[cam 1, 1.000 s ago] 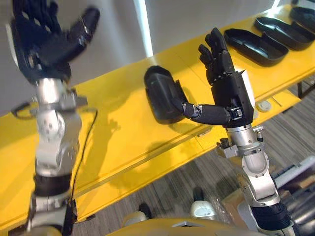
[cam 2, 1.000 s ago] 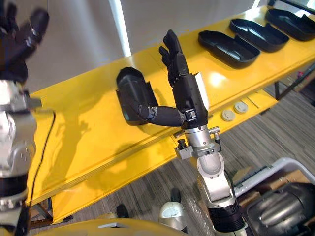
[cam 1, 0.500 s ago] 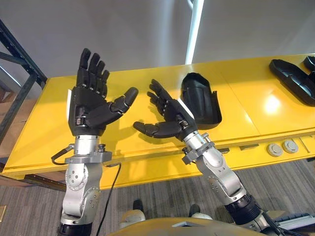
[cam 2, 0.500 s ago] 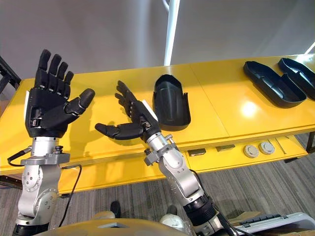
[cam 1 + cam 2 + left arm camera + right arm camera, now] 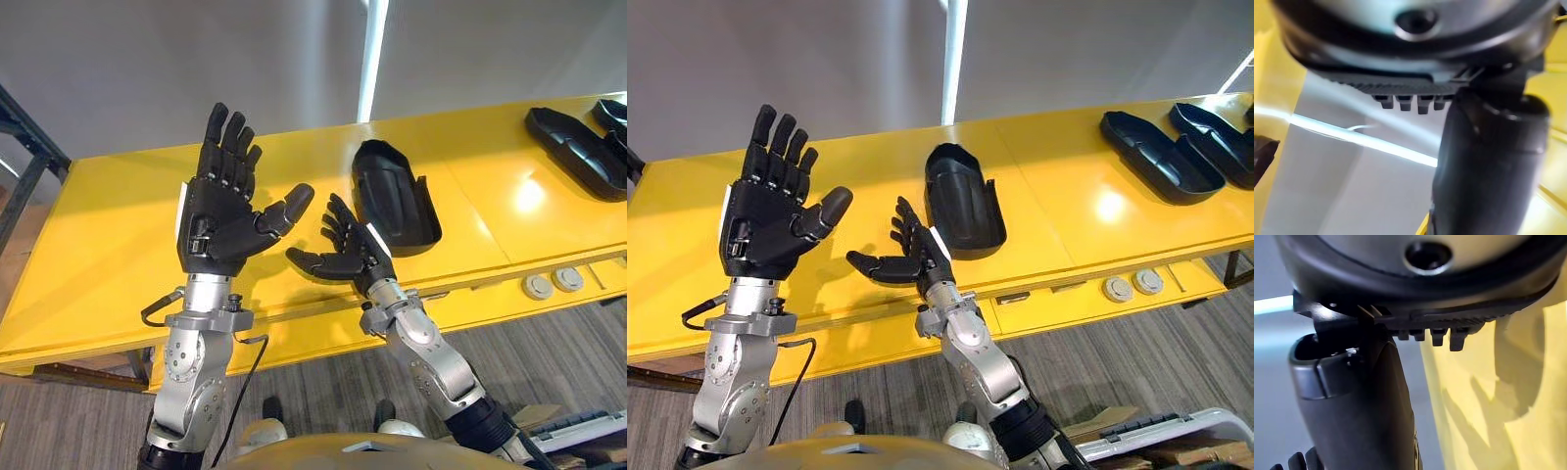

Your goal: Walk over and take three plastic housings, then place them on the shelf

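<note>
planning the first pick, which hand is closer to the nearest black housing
Right. The right hand sits just left of the housing; the left hand is raised farther left.

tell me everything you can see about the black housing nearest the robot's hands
The nearest housing is a black, plastic-looking shell, hollow side up, rounded at its far end and closed at the near one. It lies flat on the yellow table, just beyond the open right hand, which seems not to touch it.

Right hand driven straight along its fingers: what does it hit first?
Probably nothing near: the open right hand points over bare yellow table top toward the grey wall, passing left of the black plastic housing. Depth unclear.
</note>
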Motion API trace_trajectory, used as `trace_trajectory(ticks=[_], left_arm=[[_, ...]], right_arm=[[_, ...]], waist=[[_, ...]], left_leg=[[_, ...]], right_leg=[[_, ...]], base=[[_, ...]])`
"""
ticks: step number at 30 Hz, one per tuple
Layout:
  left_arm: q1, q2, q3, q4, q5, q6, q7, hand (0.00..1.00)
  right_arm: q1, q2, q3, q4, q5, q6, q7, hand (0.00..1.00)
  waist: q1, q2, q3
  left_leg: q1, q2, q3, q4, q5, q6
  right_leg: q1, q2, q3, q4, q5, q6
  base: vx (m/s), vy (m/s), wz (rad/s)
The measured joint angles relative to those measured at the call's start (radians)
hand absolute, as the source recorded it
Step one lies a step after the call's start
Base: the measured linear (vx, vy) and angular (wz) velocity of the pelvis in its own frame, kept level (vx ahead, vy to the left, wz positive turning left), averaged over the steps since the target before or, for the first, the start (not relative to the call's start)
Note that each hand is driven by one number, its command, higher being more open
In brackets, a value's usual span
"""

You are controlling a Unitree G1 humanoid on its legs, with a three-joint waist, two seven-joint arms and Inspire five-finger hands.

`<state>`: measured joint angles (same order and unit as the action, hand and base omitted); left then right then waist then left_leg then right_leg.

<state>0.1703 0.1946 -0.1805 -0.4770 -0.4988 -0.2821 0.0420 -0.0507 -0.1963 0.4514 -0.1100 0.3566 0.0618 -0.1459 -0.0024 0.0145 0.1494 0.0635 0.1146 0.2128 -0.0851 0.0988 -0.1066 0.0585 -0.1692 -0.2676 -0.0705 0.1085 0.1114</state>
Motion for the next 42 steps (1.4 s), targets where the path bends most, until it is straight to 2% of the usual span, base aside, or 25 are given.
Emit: trace_trajectory(ticks=[13,24,30,34,38,40,42], left_arm=[[0.004,-0.003,-0.052,0.043,0.000,0.000,0.000,1.00],[0.032,-0.002,-0.058,0.057,-0.001,0.002,-0.009,1.00],[0.036,-0.002,-0.059,0.057,-0.009,0.002,-0.006,1.00],[0.039,-0.002,-0.065,0.057,-0.010,0.002,0.005,1.00],[0.059,-0.004,-0.088,0.057,-0.094,0.002,0.004,1.00],[0.076,-0.010,-0.097,0.057,-0.118,0.002,0.012,1.00],[0.079,-0.011,-0.100,0.065,-0.142,0.002,0.024,1.00]], right_arm=[[0.048,0.038,-0.020,-0.001,-0.036,-0.012,-0.026,1.00],[0.073,0.035,-0.045,-0.012,-0.034,-0.023,0.050,1.00],[0.087,0.034,-0.047,-0.022,-0.035,-0.023,0.047,1.00],[0.101,0.034,-0.047,-0.039,-0.035,-0.023,0.044,1.00],[0.115,0.033,-0.046,-0.059,-0.035,-0.028,0.035,1.00],[0.117,0.031,-0.046,-0.060,-0.034,-0.052,0.031,1.00],[0.118,0.028,-0.043,-0.066,-0.034,-0.122,0.034,1.00]], waist=[[-0.003,-0.007,-0.002],[-0.005,-0.013,-0.005],[-0.006,-0.030,-0.016],[-0.005,-0.031,-0.016],[-0.007,-0.032,-0.017],[-0.007,-0.031,-0.017],[-0.003,-0.031,-0.017]], left_leg=[[0.014,0.000,0.021,-0.003,-0.008,-0.001],[0.015,-0.001,0.024,-0.002,-0.008,-0.001],[0.015,-0.001,0.026,-0.003,-0.008,-0.001],[0.015,-0.001,0.025,-0.003,-0.008,-0.001],[0.015,-0.001,0.025,-0.003,-0.008,-0.001],[0.015,-0.001,0.025,-0.003,-0.008,-0.001],[0.015,-0.001,0.024,-0.003,-0.008,-0.001]], right_leg=[[-0.005,-0.001,0.021,0.001,-0.007,0.001],[-0.002,-0.001,0.024,0.001,0.001,0.003],[-0.002,-0.001,0.026,0.001,0.001,0.004],[-0.002,-0.001,0.026,0.001,-0.002,0.007],[-0.002,-0.001,0.026,0.001,-0.002,0.007],[-0.002,-0.001,0.026,0.001,-0.002,0.007],[-0.002,-0.001,0.025,0.001,-0.002,0.007]], base=[[-0.02,-0.001,-0.05],[0.00,0.000,0.00],[0.00,0.000,0.00],[0.00,0.000,0.00],[0.00,0.000,0.00],[0.00,0.000,0.00],[0.00,0.000,0.00]])
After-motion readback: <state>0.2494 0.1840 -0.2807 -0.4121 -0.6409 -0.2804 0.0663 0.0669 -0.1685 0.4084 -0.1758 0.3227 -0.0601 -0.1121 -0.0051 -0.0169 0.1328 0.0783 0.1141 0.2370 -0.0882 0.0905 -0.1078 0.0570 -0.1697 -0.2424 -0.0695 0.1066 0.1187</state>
